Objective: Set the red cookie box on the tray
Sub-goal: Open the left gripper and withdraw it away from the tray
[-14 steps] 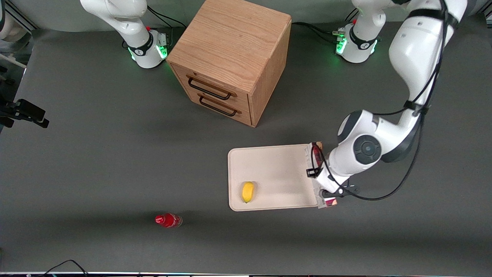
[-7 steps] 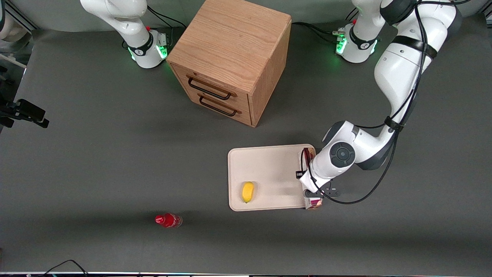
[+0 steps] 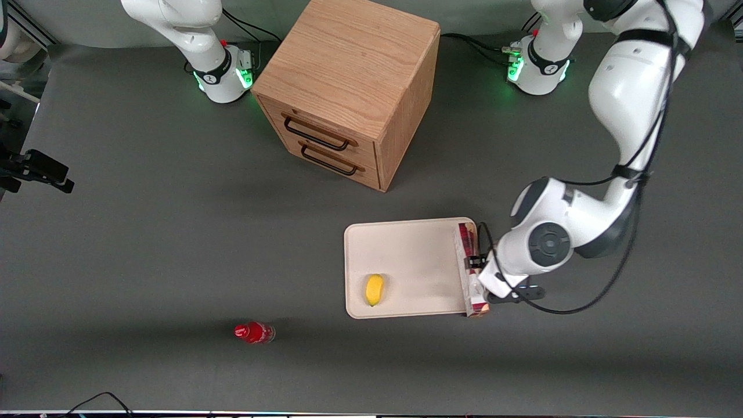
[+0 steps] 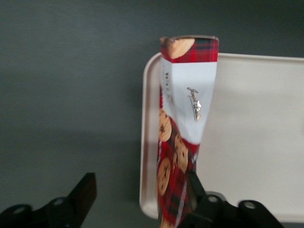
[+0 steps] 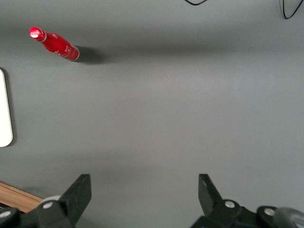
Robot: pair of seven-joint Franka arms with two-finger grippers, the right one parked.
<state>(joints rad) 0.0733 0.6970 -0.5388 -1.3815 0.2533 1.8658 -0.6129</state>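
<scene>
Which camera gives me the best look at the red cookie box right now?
The left wrist view: the red cookie box fills it, lying along the tray edge, with the open claw straddling its near end. The front view shows the box only as a thin strip beside the arm. The right wrist view misses it.

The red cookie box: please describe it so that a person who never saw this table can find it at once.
Find the cream tray in front of the wooden drawer cabinet. The red cookie box lies along the tray's edge toward the working arm, beside the open gripper. It is a long, slim plaid carton, unlike the small red bottle.
</scene>
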